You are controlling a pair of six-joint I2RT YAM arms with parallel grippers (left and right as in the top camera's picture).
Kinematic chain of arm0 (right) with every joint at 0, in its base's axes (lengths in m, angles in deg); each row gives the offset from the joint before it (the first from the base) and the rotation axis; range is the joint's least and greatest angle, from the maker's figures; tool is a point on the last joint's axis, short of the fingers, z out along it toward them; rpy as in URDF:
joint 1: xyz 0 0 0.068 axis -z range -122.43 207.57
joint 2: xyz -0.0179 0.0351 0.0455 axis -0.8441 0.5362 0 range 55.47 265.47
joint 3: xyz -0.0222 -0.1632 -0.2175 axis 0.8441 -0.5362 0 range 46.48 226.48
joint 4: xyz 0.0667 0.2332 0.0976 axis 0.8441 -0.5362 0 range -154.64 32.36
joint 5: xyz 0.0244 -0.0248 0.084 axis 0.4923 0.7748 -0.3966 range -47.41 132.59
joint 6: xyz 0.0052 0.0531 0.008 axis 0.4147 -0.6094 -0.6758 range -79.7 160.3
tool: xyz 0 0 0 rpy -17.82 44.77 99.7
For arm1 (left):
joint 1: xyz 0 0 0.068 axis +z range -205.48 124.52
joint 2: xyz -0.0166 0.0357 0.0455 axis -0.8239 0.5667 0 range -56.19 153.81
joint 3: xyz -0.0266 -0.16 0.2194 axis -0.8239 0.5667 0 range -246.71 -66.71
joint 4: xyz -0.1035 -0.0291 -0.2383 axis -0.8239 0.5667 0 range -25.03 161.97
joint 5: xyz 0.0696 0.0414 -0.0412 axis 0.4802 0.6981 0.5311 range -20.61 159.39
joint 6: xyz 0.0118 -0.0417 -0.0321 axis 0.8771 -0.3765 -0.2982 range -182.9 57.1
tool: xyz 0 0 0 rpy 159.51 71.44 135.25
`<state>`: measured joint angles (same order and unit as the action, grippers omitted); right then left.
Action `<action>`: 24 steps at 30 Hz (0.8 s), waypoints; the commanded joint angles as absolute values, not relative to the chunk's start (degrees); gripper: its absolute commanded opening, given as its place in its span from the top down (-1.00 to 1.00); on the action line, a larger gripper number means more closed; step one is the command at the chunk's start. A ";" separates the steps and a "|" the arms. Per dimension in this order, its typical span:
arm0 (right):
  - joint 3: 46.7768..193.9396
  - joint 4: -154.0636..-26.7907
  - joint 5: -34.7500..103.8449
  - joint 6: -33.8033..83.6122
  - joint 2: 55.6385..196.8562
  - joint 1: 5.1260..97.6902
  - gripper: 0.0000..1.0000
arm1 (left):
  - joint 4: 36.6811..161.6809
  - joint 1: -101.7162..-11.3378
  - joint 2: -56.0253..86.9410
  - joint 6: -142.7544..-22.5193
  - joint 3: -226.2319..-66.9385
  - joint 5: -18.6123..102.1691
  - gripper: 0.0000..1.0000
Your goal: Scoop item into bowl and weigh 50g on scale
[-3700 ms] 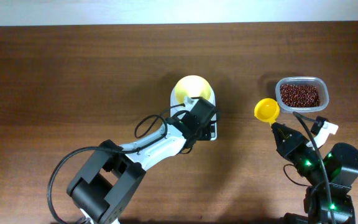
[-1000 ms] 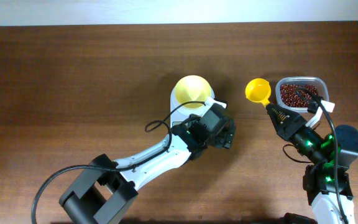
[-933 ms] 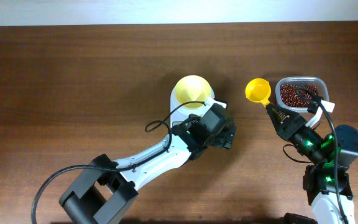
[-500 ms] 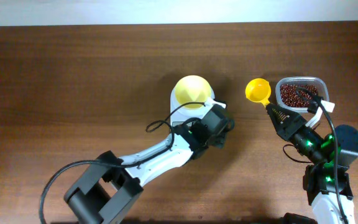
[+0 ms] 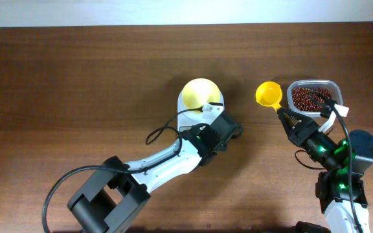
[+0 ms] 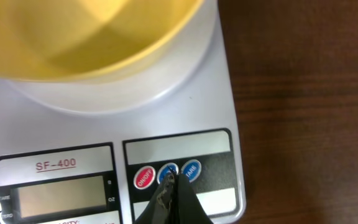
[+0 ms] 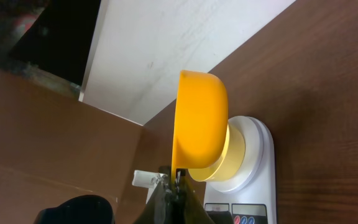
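Upright on white scale (image 6: 104, 124), pale-yellow bowl (image 6: 92, 37)

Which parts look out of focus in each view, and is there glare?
Left wrist: the bowl at the top is soft, while the scale lettering is sharp. Right wrist: the scoop is sharp. Overhead: evenly sharp, no glare on the table.

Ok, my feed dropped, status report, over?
Left gripper shut, tips at scale buttons. Right gripper shut on empty scoop beside tub. Bowl on scale, empty. Nothing between scoop and bowl.
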<state>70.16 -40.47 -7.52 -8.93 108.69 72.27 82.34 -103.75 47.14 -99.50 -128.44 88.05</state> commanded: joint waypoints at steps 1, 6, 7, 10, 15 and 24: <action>71.04 -40.30 -8.26 -8.03 108.73 72.60 0.92 | 82.25 -103.09 47.60 -106.60 -128.75 90.48 1.00; 71.04 -42.16 -8.26 -8.01 108.73 72.60 0.92 | 87.39 -101.26 48.12 -122.89 -128.68 93.69 1.00; 71.04 -42.48 -8.26 -8.01 108.73 72.60 0.92 | 87.28 -101.28 48.12 -122.89 -128.68 93.69 1.00; 71.04 -42.42 -8.24 -8.01 108.73 72.60 0.92 | 86.84 -101.32 48.12 -122.84 -128.68 92.31 1.00; 71.04 -42.42 -8.24 -8.01 108.73 72.60 0.92 | 86.30 -101.32 49.00 -121.31 -128.68 90.10 1.00; 71.04 -42.44 -8.22 -7.99 108.73 72.60 0.92 | 84.68 -101.32 51.01 -121.12 -128.68 87.13 1.00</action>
<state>70.16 -42.64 -7.52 -8.76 108.69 72.27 84.92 -101.30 49.02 -121.42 -128.49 88.22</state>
